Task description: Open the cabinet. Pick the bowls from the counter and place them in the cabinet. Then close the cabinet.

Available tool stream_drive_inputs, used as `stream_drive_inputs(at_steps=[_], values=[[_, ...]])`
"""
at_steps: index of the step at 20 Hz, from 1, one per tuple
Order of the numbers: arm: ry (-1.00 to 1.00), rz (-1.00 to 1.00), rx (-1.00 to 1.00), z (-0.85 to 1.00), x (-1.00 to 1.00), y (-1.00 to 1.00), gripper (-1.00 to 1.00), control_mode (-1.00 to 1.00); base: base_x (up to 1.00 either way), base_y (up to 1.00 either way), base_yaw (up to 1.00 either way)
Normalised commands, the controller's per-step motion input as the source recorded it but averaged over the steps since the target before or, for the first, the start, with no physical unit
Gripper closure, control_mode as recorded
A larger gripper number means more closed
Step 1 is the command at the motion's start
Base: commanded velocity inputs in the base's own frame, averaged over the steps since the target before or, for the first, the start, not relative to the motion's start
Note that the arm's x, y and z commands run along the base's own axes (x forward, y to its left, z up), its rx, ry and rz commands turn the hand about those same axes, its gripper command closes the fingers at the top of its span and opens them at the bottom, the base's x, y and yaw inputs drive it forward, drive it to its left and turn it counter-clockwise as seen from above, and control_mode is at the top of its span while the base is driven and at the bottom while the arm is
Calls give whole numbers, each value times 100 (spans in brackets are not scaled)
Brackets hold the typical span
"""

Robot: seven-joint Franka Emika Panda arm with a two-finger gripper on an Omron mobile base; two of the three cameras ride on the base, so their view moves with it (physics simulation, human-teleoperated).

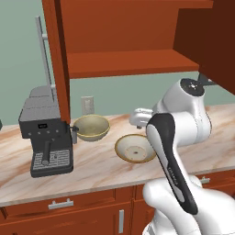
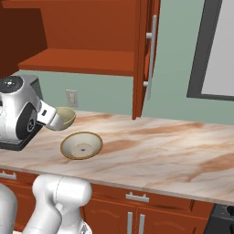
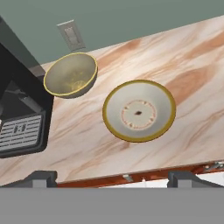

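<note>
The pincer (image 3: 112, 176) shows as two dark fingertips at the lower edge of the hand view, set wide apart with nothing between them: released. From the two base views the pincer itself cannot be made out; the arm's white body covers that part of the scene.

The cabinet (image 1: 124, 62) stands open, its doors swung out. Its upper part is cut off by the top of both base views, and the one visible shelf (image 2: 82, 61) is bare. One long bar handle (image 2: 151, 57) shows on each door.

The deep bowl (image 1: 91, 127) sits on the tabletop (image 2: 173, 146) just beside the coffee machine (image 1: 46, 137); in the right base view the arm covers part of it. The shallow bowl (image 1: 134, 148) lies near it toward the front edge, apart from it, with a pale speckled inside and a small dark mark at the centre (image 3: 138, 113).

The tabletop is pinkish marble with brown veins. Behind it is a grey-green wall with a socket (image 3: 72, 35). Drawers (image 1: 59, 204) with short handles run below. A dark-framed pane (image 2: 215, 50) is cut off at the right.
</note>
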Motion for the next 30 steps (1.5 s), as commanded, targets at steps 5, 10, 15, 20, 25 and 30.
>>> stream_drive_inputs(at_steps=[5, 10, 15, 20, 25, 30], values=[[0, 0, 1, -24, 32, 0, -100, -100, 0, 0, 0], [0, 0, 2, -25, 26, 0, -100, -100, 0, 0, 0], [0, 0, 1, -22, 20, 0, -100, -100, 0, 0, 0], [0, 0, 0, -16, 23, 2, -100, -100, 0, 0, 0], [0, 0, 0, -10, 31, 10, -100, -100, 0, 0, 0], [-2, 0, 0, -10, 23, 9, -100, -100, 0, 0, 0]])
